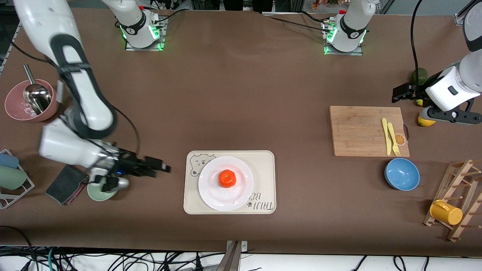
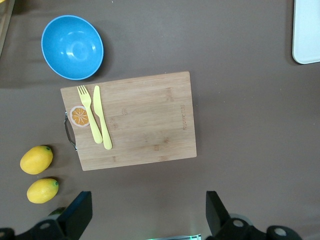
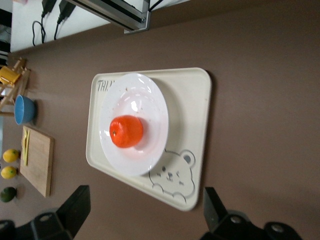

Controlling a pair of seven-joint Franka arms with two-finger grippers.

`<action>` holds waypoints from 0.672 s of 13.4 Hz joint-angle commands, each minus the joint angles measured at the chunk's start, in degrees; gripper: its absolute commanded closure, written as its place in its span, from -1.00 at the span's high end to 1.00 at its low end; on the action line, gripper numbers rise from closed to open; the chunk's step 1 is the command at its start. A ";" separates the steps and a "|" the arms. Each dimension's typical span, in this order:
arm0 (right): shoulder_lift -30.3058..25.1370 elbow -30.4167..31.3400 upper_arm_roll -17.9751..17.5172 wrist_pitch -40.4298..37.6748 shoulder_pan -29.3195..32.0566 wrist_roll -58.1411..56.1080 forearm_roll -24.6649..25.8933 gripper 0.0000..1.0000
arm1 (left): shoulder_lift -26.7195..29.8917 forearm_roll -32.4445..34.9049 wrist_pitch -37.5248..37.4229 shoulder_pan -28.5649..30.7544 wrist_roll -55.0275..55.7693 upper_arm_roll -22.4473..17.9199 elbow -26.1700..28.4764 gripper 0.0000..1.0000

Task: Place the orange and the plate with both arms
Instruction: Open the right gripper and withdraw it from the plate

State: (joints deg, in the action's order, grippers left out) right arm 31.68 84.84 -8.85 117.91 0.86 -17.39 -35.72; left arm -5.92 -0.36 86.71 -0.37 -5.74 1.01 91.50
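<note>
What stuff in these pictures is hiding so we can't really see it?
- Lemons, front view: mostly covered by the left gripper.
- Green bowl, front view: partly under the right gripper.
- Tray, left wrist view: cut off by the picture's edge.
- Tray's writing, front view: partly covered by the plate holding the orange.

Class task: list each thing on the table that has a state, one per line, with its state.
orange: resting on the plate
plate: flat on the tray
tray: flat on the table
left gripper: open, empty, over the table beside the cutting board
right gripper: open, empty, beside the tray
blue bowl: upright, empty
</note>
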 commanded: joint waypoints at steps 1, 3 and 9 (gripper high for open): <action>-14.94 5.33 4.88 -14.23 -0.16 4.72 11.76 1.00 | -0.58 1.68 -0.93 0.28 -1.11 0.22 -1.50 1.00; -22.86 4.72 5.16 -22.60 -0.16 9.81 25.19 1.00 | -0.58 1.68 -0.93 0.19 -1.11 0.22 -1.67 1.00; -33.60 1.99 3.40 -33.62 -0.16 13.79 38.27 1.00 | -1.02 1.77 -0.58 -0.07 -1.11 0.22 -1.59 1.00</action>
State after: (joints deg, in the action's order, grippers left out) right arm 0.41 85.60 -4.91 84.40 1.00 -4.63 0.14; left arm -5.98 -0.36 86.71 -0.37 -5.85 1.04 91.27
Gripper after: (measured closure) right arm 0.000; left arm 0.000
